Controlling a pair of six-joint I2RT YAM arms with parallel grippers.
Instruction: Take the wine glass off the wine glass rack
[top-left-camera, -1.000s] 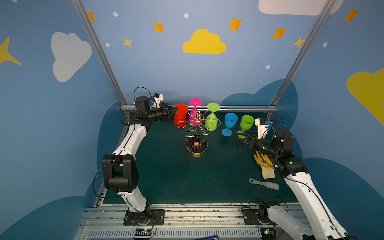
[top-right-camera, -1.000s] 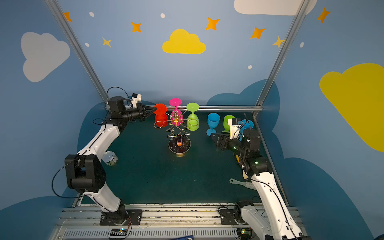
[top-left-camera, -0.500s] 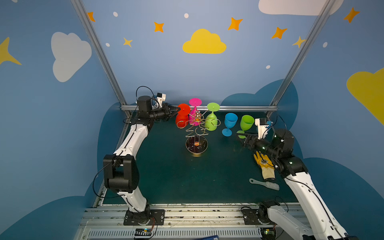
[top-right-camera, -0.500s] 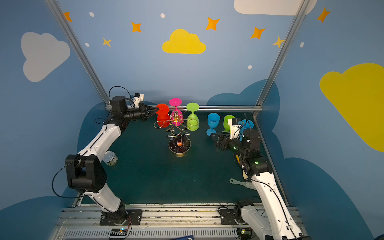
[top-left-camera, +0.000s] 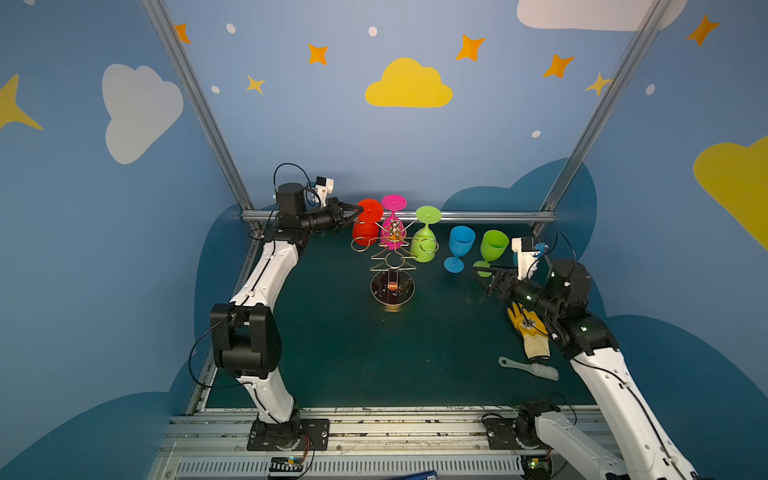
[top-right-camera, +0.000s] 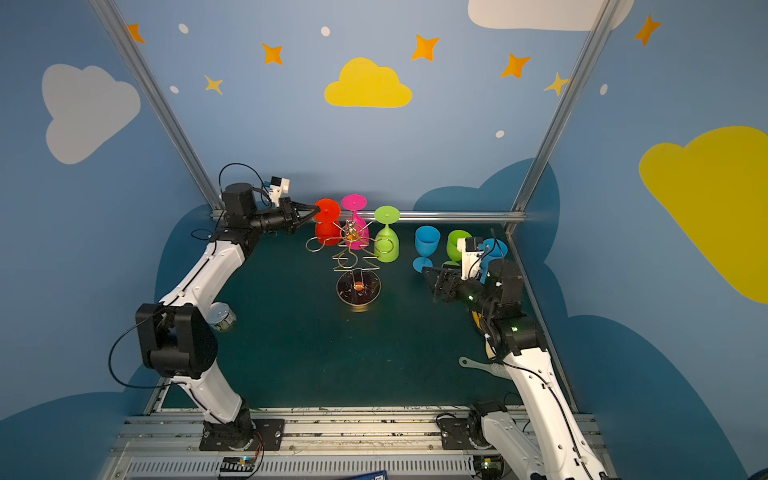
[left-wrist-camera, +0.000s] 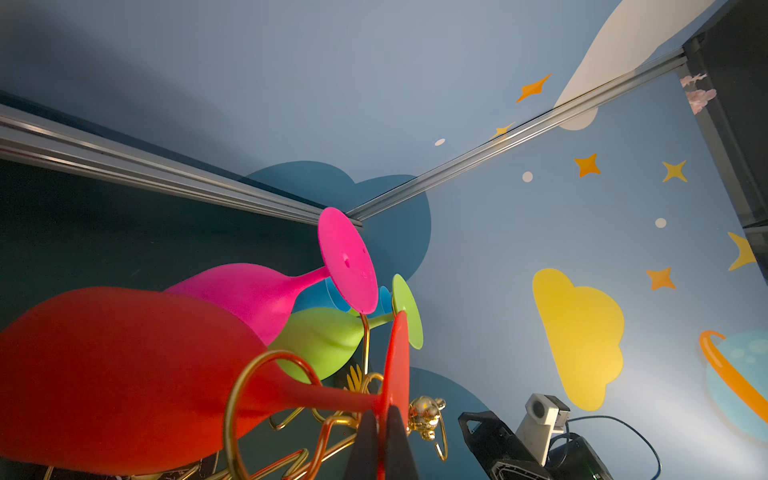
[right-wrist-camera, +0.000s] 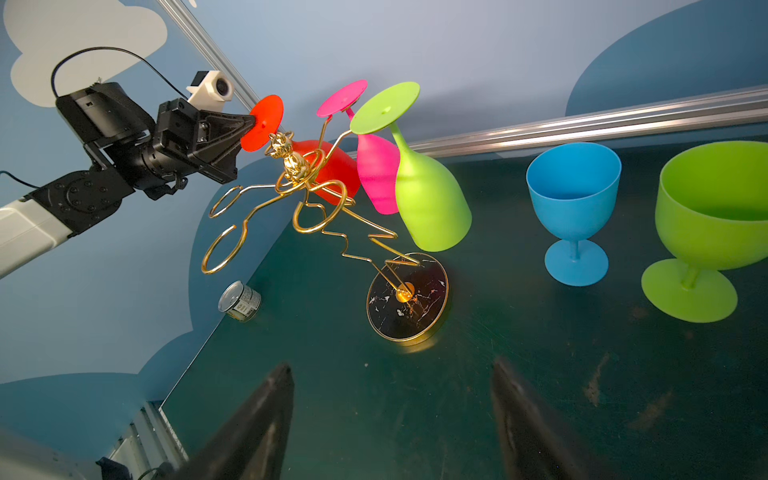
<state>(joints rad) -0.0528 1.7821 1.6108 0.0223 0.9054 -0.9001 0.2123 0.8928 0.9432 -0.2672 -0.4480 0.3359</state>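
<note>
Red plastic sits between the left jaws, which are closed flat on the thin rim of the foot of the red glass (top-left-camera: 363, 235). The glass hangs bowl-down and tilted, at 10 o'clock of the post of the rack (top-left-camera: 383, 292), and the left arm (top-left-camera: 266, 270) reaches it from 9 o'clock. In the left wrist view the two black tips meet on the edge of the foot, with the stem running away from them to the bowl (left-wrist-camera: 124, 374). A gold ring (left-wrist-camera: 249, 374) of the rack curves round the glass where the bowl narrows to the stem, so the glass is not yet off the rack. Whether the wire touches it I cannot tell.

A pink glass (top-left-camera: 392, 226) hangs at 12 o'clock of the post and a green glass (top-left-camera: 424, 249) at 2 o'clock, both foot-up. The rack stands mid-counter (top-left-camera: 353, 345) on its dark round base.

The right jaws stand wide open with nothing between them, low over the bare counter at 3 o'clock of the rack's base and well apart from it. In the right wrist view their two dark fingers (right-wrist-camera: 266, 415) frame only green mat. Beyond them, at 3 o'clock of the rack, a blue goblet (top-left-camera: 460, 243) and a green goblet (top-left-camera: 493, 246) stand upright. A yellow glove (top-left-camera: 531, 334) and a brush (top-left-camera: 532, 368) lie at 4 o'clock, and a can (top-right-camera: 221, 317) lies at 8 o'clock.
</note>
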